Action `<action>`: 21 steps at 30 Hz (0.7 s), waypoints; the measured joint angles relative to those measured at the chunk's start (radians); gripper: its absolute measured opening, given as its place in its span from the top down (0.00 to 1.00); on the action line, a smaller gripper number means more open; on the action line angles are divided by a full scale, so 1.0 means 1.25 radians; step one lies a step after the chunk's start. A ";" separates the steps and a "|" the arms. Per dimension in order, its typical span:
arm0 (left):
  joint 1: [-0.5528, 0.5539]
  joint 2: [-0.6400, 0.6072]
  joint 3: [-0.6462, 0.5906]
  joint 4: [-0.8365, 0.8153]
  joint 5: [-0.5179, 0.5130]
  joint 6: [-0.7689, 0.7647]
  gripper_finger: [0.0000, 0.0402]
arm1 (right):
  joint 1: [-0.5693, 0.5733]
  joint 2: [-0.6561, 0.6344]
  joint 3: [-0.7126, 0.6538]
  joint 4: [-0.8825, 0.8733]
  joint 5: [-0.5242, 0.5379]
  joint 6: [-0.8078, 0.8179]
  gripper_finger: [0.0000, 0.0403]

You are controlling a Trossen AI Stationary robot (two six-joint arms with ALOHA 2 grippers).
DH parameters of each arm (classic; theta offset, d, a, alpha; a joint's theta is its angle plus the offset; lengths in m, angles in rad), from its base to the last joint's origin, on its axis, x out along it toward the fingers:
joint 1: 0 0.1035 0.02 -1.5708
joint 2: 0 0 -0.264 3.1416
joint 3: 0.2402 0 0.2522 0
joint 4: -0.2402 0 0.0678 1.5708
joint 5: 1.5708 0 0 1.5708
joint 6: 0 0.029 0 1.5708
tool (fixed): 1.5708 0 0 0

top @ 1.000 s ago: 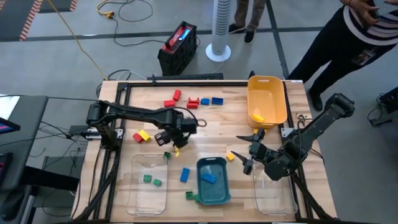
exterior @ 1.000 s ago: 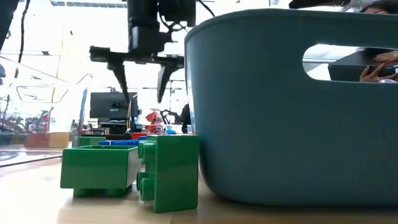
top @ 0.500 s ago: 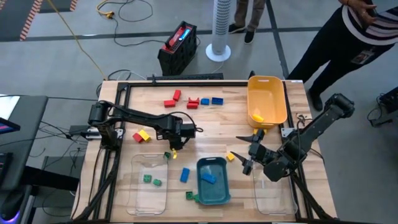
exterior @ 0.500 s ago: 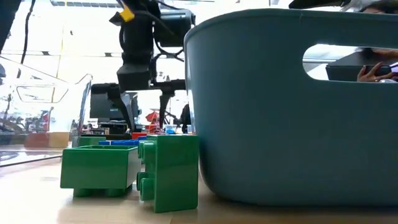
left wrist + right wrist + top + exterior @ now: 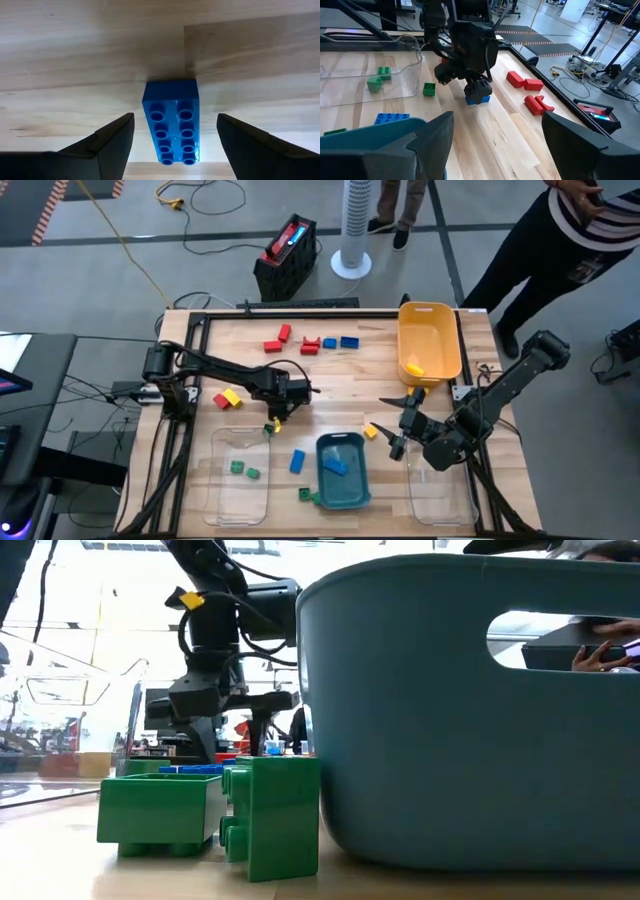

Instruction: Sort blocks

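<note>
Left hand (image 5: 175, 135) fingers apart, straddling small blue plastic brick (image 5: 171, 121) lying flat on wooden counter (image 5: 75, 55) directly beneath it. Risk: off-centre closing could twist or skid the brick away. Right hand (image 5: 403, 423) waits apart, fingers spread, empty.

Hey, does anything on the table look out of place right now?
Mildly. One small green plastic brick lies on the wooden table against the teal plastic bin, while two others sit inside the clear plastic bin.
</note>
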 joint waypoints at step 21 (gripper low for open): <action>0.019 -0.001 0.001 0.007 0.047 -0.038 0.67 | 0.001 0.000 0.000 -0.001 0.000 0.000 0.22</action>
